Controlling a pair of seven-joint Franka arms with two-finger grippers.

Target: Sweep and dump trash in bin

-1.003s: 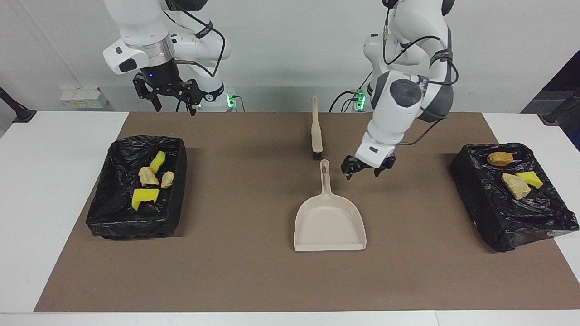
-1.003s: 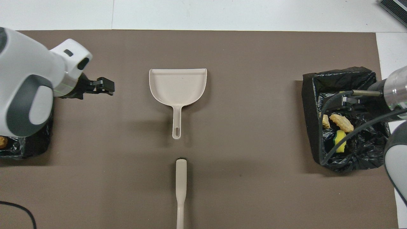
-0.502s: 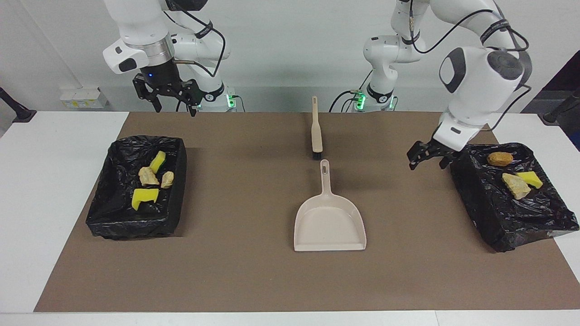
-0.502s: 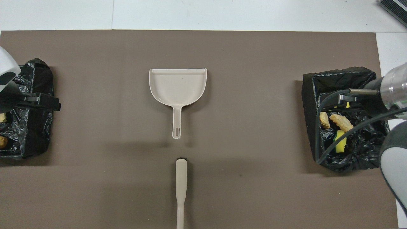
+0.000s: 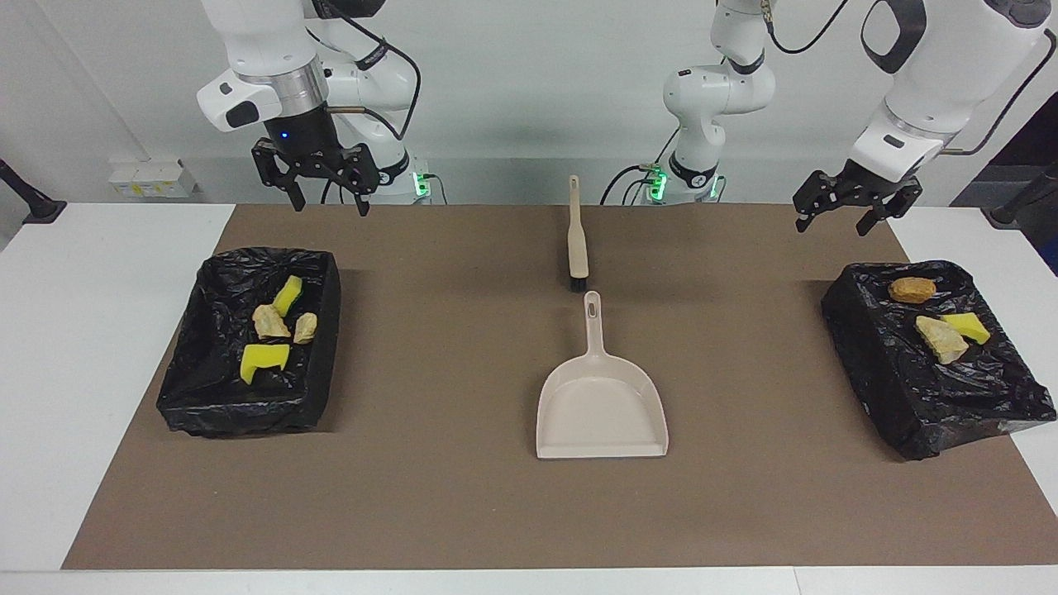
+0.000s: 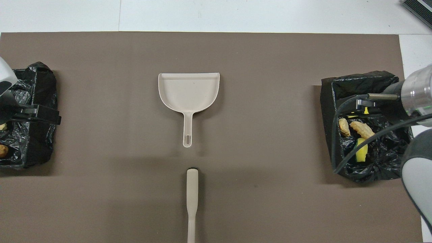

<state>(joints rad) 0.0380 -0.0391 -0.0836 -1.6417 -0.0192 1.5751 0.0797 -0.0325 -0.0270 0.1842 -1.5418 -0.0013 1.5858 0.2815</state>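
**Caller:** Both arms are up. Where are your hands right now?

**Me:** My left gripper (image 5: 855, 207) hangs in the air over the mat's left edge, above the bin at my left arm's end (image 5: 934, 364). Its fingers are spread and hold nothing. My right gripper (image 5: 324, 178) hovers the same way, spread and empty, above the bin at my right arm's end (image 5: 248, 355). I judge both are parked high to keep clear of the bin walls.

**Caller:** And the trash?

**Me:** All in the bins. Two yellow foam chunks (image 5: 264, 356) and two pale lumps (image 5: 270, 321) lie in the one at my right arm's end. A brown lump (image 5: 912, 289), a pale lump (image 5: 941, 339) and a yellow chunk (image 5: 965, 327) lie in the other. I see no scraps on the mat.

**Caller:** The tools?

**Me:** The dustpan (image 5: 602, 405) lies flat mid-mat, empty, its handle pointing toward me. The brush (image 5: 577, 240) lies in line with it, nearer to me, its head just short of the handle. Set down like that, handy for either arm, I'd say the job looks finished.
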